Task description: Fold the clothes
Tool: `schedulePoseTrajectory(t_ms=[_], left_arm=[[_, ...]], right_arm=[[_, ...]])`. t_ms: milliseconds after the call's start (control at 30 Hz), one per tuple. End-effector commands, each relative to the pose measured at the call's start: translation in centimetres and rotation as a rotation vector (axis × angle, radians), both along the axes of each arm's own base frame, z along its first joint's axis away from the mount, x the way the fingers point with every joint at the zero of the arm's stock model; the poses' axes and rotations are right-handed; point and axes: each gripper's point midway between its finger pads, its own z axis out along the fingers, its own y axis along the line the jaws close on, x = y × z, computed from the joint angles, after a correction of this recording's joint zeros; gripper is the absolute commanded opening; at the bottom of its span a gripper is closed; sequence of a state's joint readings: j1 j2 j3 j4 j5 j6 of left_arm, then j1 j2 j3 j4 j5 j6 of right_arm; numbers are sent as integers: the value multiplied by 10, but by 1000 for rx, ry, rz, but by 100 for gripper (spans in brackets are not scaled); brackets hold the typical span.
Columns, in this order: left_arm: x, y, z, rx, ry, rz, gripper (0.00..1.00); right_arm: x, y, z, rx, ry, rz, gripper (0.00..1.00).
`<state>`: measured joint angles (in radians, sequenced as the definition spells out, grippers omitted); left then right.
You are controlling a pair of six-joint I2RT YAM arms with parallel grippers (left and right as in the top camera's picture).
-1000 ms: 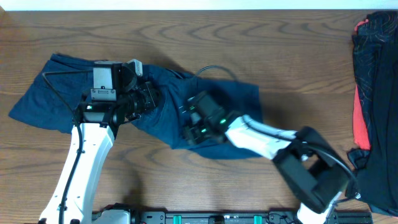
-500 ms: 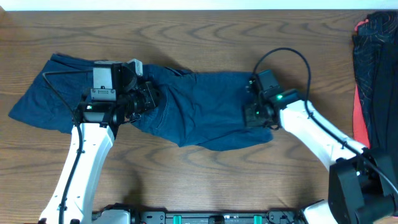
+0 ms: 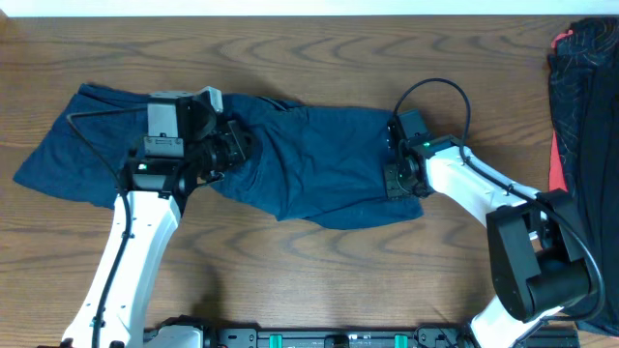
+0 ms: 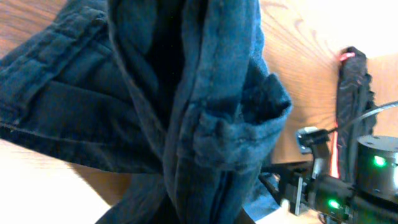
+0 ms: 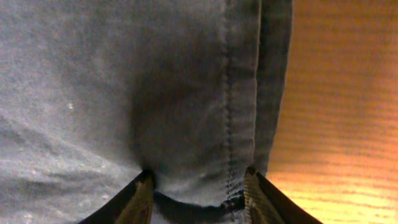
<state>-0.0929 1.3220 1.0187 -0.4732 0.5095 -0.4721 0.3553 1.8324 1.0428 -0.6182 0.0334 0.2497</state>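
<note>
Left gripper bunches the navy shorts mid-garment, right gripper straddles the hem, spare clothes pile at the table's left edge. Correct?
Not quite: the spare clothes pile sits at the table's right edge, per the overhead view. The rest stands: left gripper bunches the navy shorts mid-garment, right gripper straddles the hem.

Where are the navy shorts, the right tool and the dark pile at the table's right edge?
navy shorts (image 3: 324, 169), overhead, flat middle of the cloth.
right tool (image 5: 198, 190), right wrist, midway between its fingertips, at the hem.
dark pile (image 3: 585, 116), overhead, its black top cloth.
</note>
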Motion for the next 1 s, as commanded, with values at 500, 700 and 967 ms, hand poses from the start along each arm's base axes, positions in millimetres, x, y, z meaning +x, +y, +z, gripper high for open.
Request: schedulePoseTrajectory(t_ms=[500, 700, 967], left_arm=[[15, -101, 20, -149, -77, -112, 6], [21, -129, 11, -182, -87, -151, 6], [15, -155, -9, -165, -60, -199, 11]], right_arm=[[-50, 49, -39, 2, 149, 112, 41], [-54, 47, -39, -6, 166, 114, 41], [-54, 47, -39, -7, 166, 114, 41]])
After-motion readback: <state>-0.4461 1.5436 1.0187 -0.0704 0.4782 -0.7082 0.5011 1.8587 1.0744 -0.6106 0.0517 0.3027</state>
